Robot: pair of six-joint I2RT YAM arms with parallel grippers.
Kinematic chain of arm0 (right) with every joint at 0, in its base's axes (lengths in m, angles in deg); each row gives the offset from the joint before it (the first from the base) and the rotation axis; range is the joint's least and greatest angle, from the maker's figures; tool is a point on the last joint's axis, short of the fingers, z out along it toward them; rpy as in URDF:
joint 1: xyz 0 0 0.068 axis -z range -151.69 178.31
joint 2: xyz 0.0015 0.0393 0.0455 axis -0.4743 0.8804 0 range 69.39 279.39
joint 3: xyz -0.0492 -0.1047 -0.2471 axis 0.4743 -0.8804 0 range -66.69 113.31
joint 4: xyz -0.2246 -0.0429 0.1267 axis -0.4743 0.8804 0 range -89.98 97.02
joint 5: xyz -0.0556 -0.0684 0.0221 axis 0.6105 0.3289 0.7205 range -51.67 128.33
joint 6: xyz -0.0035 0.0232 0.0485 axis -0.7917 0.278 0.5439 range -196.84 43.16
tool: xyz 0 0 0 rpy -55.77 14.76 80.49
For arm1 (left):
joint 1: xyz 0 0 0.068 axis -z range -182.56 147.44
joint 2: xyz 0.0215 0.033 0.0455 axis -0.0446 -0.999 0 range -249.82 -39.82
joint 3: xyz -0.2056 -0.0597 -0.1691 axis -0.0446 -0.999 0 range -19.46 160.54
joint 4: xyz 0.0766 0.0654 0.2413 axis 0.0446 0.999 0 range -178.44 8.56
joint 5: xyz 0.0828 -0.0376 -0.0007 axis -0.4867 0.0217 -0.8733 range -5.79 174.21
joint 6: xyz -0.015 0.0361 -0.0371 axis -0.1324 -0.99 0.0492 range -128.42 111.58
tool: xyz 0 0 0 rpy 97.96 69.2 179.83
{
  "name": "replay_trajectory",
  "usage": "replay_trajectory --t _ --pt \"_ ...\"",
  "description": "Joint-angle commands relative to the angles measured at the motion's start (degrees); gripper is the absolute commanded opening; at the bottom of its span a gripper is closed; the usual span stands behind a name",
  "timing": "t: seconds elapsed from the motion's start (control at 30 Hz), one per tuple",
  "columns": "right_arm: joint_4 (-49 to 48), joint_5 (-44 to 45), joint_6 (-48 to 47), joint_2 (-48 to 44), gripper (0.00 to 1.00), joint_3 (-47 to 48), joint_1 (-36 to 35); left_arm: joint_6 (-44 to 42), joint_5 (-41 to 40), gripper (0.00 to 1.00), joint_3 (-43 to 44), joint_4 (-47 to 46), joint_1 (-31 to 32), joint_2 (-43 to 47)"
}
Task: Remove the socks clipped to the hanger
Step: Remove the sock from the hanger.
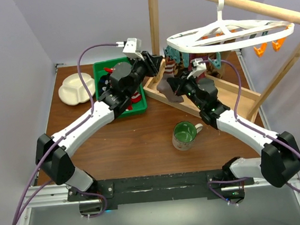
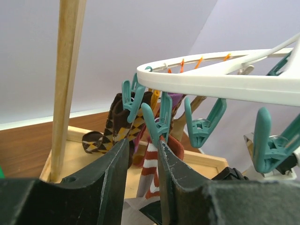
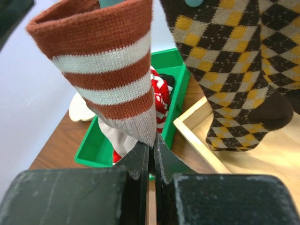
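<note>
Above the brown wooden surface [image 1: 142,145], the white plastic oval hanger [image 1: 227,33] hung from a wooden pole [image 1: 245,2]. Beneath the hanger's rim, the red-and-white striped fabric sock [image 3: 108,79] dangled straight down from a teal clip [image 2: 157,124]. My right end effector [image 3: 151,145] pinched its grey ankle from the side. My left end effector [image 2: 143,143], spread, was short of that clip, nearer the hanger.

Left hand [image 2: 143,146] parted, short of teal clip [image 2: 159,123] holding striped sock [image 2: 150,176].

Bright even overhead light, soft shadows on table [image 1: 143,150]; wrist views' near fingers [image 2: 108,187] slightly soft.
</note>
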Motion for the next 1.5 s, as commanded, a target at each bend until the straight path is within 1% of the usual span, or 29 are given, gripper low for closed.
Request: replay_trajectory --t 0.0,0.33,0.43,0.63,1.23,1.47 --pt "-1.4 3.9 -1.8 1.2 0.0 3.1 -1.3 -2.8 -1.0 0.36 3.5 -0.3 0.1 -0.9" --pt "-0.9 5.4 -2.7 3.9 0.0 5.7 -3.3 -4.6 1.9 0.39 6.8 1.3 0.1 -3.2" --pt "-0.8 6.0 -3.2 4.5 0.0 6.4 -4.0 -5.6 2.1 0.39 9.1 3.6 0.2 -4.9" --pt "-0.6 6.5 -3.3 5.6 0.0 7.4 -4.9 -6.0 2.8 0.41 10.9 5.0 0.1 -6.5" --pt "-0.1 7.1 -3.4 6.6 0.0 8.5 -6.3 -5.5 3.8 0.42 14.6 3.9 0.2 -10.5" --pt "0.3 7.0 -3.5 6.4 0.0 8.6 -6.6 -5.1 2.4 0.42 16.7 2.5 0.1 -11.9"
